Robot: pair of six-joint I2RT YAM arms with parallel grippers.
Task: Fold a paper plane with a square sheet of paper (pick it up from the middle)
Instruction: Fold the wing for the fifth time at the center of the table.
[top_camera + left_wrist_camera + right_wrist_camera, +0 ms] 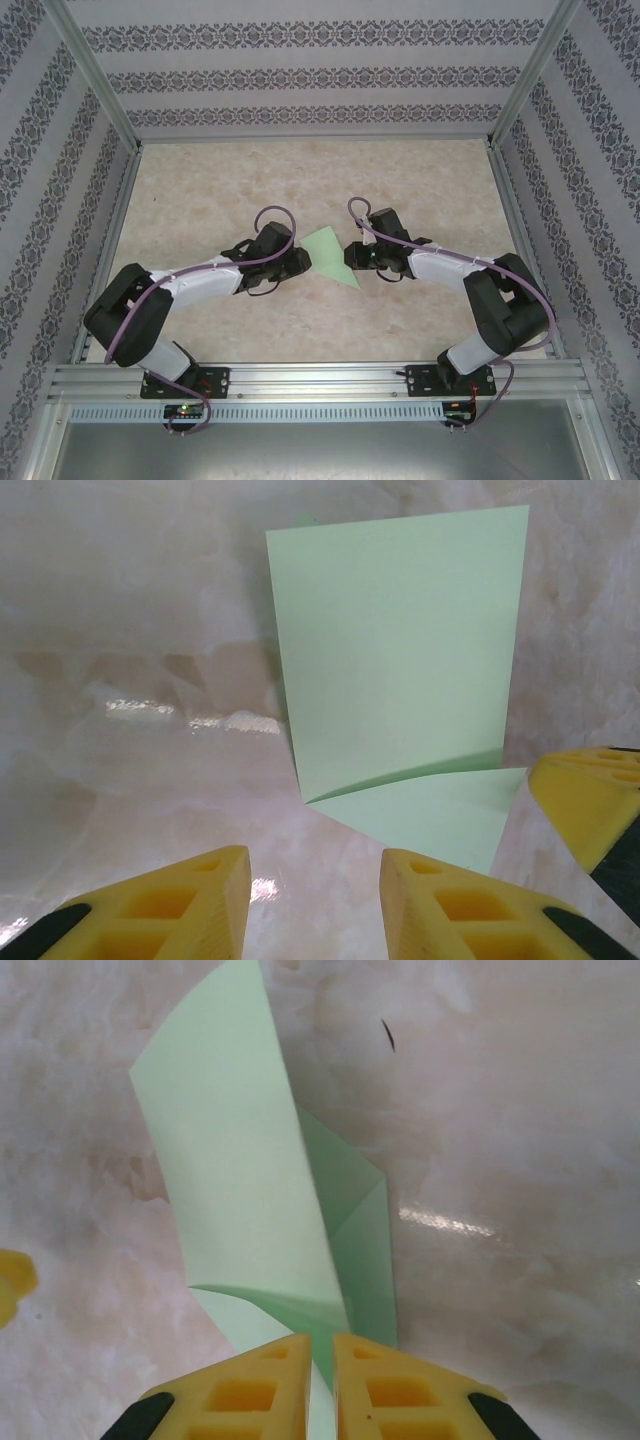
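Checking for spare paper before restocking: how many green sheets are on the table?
1. The square sheet of paper is in the middle of the table, bent along a crease, one edge pinched in the right gripper, jaws shut. A second could be hidden beneath it.

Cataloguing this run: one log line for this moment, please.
left end effector: open, empty, near green paper | right end effector: shut on paper edge | flap raised

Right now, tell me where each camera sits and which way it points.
Top camera: above and behind the robot, looking down on the table; both arms show, meeting at the green paper.
Left wrist: low, facing the paper; open left gripper at the bottom.
Right wrist: looking along the paper; right gripper shut on its edge.
Shared: all three show the paper.
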